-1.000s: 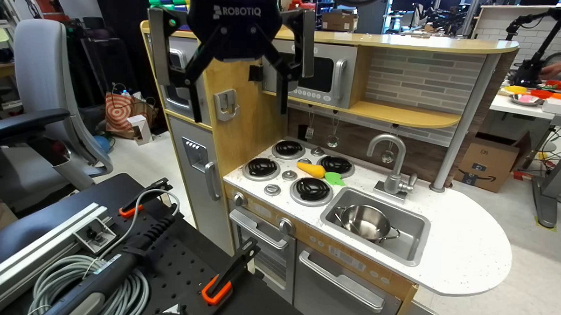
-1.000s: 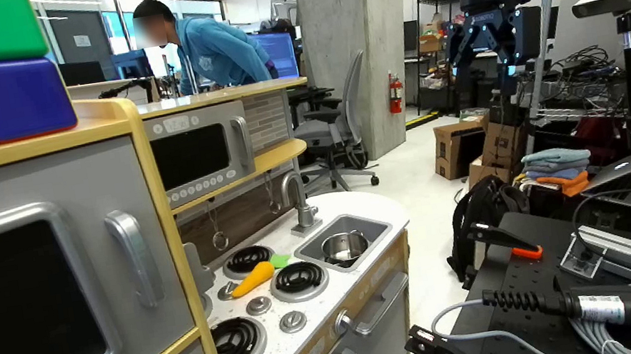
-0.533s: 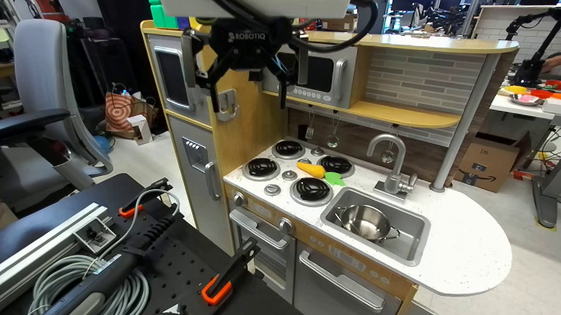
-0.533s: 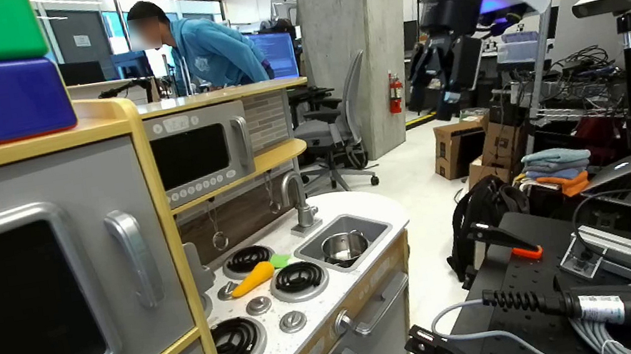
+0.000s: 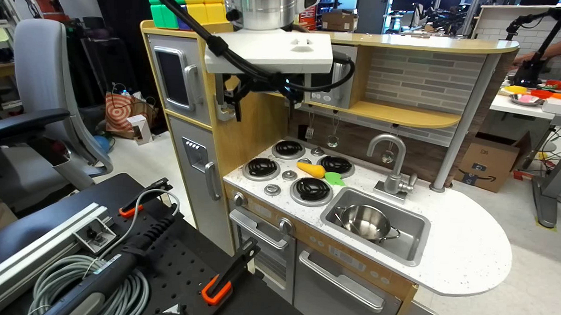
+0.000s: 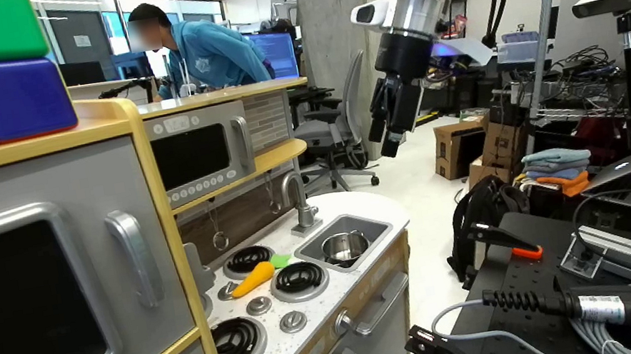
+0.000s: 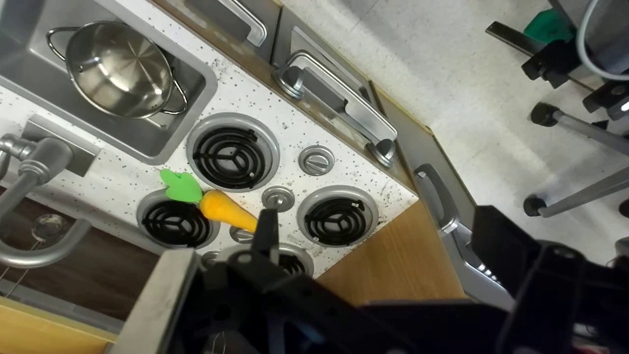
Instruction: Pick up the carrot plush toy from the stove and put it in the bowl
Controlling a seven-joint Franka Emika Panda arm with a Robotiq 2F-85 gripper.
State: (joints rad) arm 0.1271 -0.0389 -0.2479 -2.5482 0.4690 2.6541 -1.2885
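Observation:
The orange carrot plush toy (image 5: 311, 170) with its green top lies across the white stove (image 5: 279, 194), between burners and against a knob. It also shows in an exterior view (image 6: 253, 279) and in the wrist view (image 7: 226, 210). A steel two-handled pot, the bowl (image 5: 366, 222), sits in the sink; it also shows in the wrist view (image 7: 119, 69). My gripper (image 5: 265, 108) is open and empty, well above the counter and apart from the toy. In the wrist view (image 7: 377, 215) its fingers are wide apart; one finger overlaps the carrot's tip in the picture.
The faucet (image 5: 395, 161) rises behind the sink (image 5: 413, 236). A wooden shelf (image 5: 403, 116) and microwave (image 5: 343, 92) hang over the counter's back. A tall wooden cabinet (image 5: 263, 124) borders the stove. Coloured blocks (image 6: 18, 97) stand on top. A black table (image 5: 179, 261) holds clamps and cable.
My gripper has come lower and closer to the play kitchen, and the wrist has tilted. It stays open. The carrot toy and the pot have not moved.

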